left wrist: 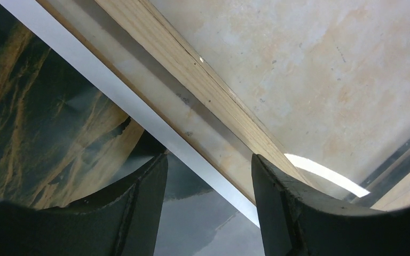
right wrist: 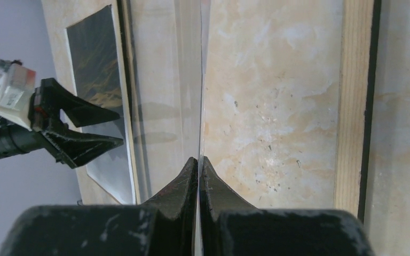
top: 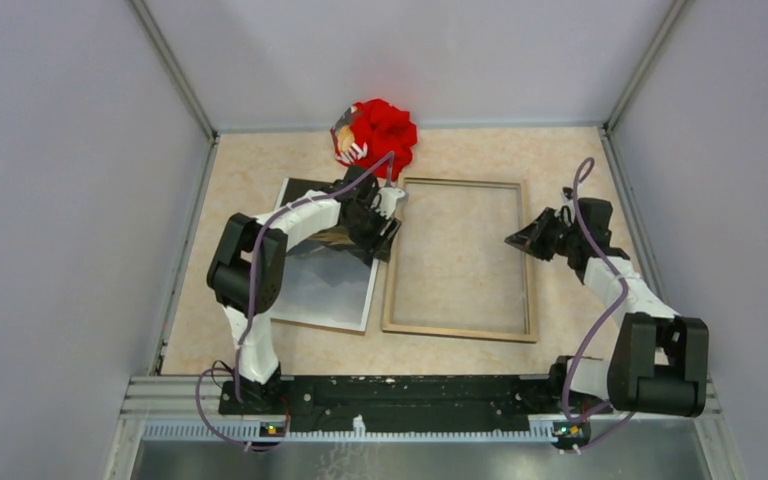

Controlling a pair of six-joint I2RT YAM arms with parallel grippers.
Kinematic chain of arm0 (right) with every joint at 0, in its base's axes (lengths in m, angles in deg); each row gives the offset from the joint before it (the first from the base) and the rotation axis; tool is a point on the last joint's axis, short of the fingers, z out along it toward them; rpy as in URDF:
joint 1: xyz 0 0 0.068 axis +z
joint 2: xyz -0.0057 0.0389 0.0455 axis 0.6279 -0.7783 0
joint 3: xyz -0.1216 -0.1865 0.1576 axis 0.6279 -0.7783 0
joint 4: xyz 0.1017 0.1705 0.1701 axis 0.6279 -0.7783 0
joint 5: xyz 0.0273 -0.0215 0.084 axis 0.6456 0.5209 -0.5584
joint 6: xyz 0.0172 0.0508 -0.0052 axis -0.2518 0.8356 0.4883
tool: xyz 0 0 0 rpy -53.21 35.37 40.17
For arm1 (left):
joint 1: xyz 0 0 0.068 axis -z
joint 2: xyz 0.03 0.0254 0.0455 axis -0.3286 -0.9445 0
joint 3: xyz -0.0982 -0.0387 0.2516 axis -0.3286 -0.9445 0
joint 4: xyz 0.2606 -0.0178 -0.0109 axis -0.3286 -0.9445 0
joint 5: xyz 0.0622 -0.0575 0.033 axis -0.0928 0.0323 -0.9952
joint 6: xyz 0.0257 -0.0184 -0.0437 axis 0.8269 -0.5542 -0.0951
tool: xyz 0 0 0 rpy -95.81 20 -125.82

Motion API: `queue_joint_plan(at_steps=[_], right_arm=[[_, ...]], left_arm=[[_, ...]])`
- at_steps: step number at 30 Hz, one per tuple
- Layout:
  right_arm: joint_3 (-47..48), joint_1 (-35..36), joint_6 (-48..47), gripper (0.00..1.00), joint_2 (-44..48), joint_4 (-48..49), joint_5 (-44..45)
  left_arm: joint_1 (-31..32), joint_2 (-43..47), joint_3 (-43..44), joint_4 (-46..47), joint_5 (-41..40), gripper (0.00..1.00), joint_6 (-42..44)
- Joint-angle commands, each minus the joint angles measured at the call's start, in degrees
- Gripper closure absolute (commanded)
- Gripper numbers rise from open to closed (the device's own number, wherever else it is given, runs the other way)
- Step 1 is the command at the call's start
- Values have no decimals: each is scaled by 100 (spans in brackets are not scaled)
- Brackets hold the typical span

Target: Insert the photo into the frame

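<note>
From above, you see the photo lying face up on the desk, left of centre. The frame lies just beside it on the right, wood side up, with bare desk showing through its opening. A red cloth bundle sits at the far edge.

Your left wrist view shows how the left hand stands. It is partly open and holds nothing, with one finger over the photo's dark print and the other over the frame's wooden rail. You cannot tell whether either finger touches.

Your right wrist view shows the right hand pressed fully together over the frame's opening. A thin bright edge runs straight up from its tips. You cannot tell whether that is a clear sheet pinched there.
</note>
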Motion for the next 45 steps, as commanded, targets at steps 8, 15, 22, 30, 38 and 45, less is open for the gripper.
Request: queue_joint_plan(at_steps=[8, 15, 22, 30, 38, 45], right_arm=[[-41, -26, -55, 100, 617, 902, -788], [-256, -28, 244, 100, 303, 1220, -764], [-540, -25, 852, 100, 225, 1846, -892], [-661, -20, 1821, 100, 427, 2712, -1271], [-690, 218, 2145, 100, 459, 3142, -1314], [-753, 497, 2553, 100, 249, 3601, -1170]], left_arm=[[33, -190, 222, 168, 79, 41, 3], [31, -187, 218, 168, 134, 45, 12], [30, -217, 172, 187, 247, 55, 36], [33, -239, 110, 210, 334, 73, 62], [18, -296, 105, 197, 410, 78, 37], [-14, -283, 92, 195, 478, 86, 20]])
